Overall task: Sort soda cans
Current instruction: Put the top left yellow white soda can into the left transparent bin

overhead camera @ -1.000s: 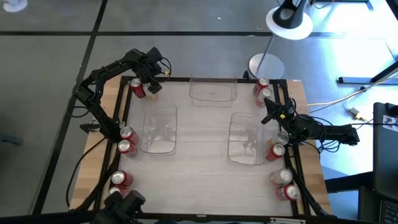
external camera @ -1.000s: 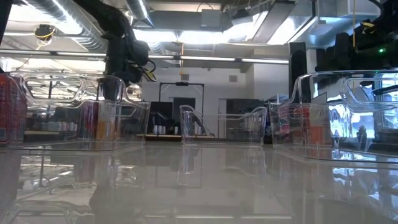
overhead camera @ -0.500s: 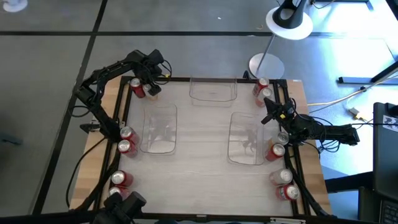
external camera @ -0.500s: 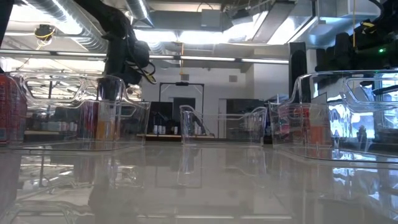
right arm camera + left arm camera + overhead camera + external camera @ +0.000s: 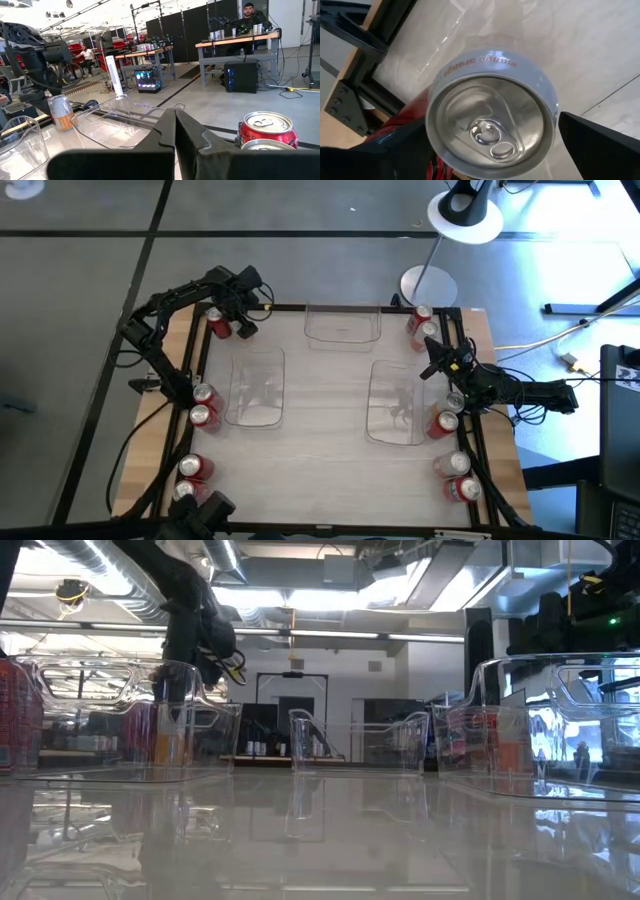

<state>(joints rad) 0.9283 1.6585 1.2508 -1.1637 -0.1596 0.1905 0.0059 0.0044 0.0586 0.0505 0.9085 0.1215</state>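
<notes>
The soda cans (image 5: 203, 403) stand along both table edges, none yet in a bin, so by my reckoning sorting has barely begun. At the far-left corner my left gripper (image 5: 238, 315) has its fingers apart on either side of a pale can (image 5: 490, 122) beside a red can (image 5: 218, 323); I judge this the pickup step, and next I must close squarely and lift clear. I count six cans down the left edge and six down the right, plus three clear bins (image 5: 256, 387). My right gripper (image 5: 432, 364) waits at the right edge, fingers together.
</notes>
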